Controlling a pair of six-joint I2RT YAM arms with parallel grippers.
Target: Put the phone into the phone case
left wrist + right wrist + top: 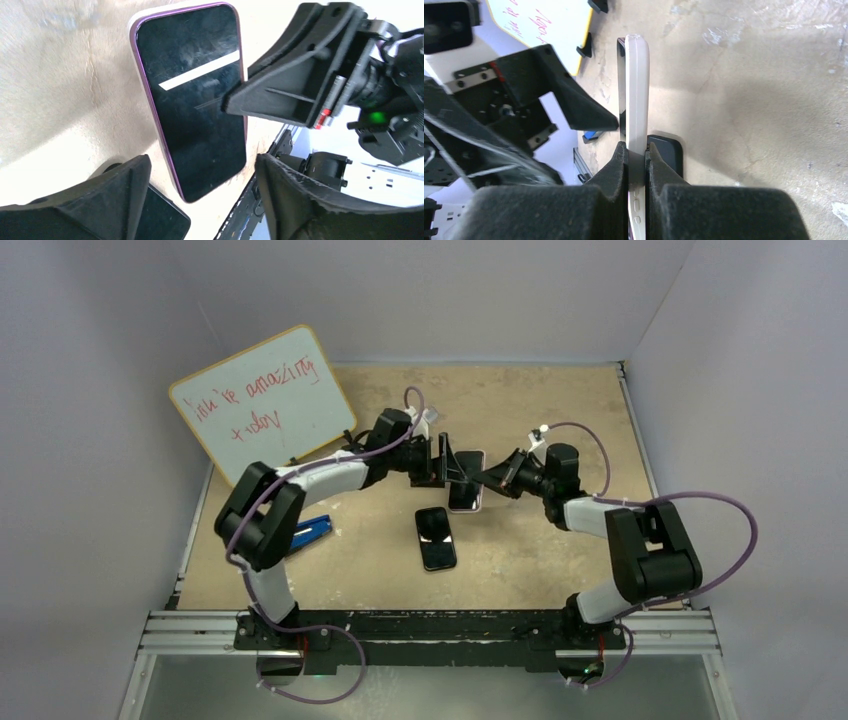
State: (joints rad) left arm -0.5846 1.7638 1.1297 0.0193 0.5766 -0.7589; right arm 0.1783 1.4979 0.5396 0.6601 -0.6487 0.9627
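The phone (195, 105) has a black screen and a purple rim. A white shell wraps its edge and looks like the phone case (638, 85). It hangs above the table mid-scene (466, 480). My right gripper (636, 150) is shut on its side edge, pads pressed on both faces, also in the top view (497, 478). My left gripper (200, 200) is open, its fingers (100, 200) spread either side of the phone's near end without touching it (445, 465).
A black glossy slab (436, 537) lies flat on the table just below the held phone; whether it is a phone or a case I cannot tell. A whiteboard (262, 400) with red writing leans at back left. A blue object (312, 530) lies by the left arm.
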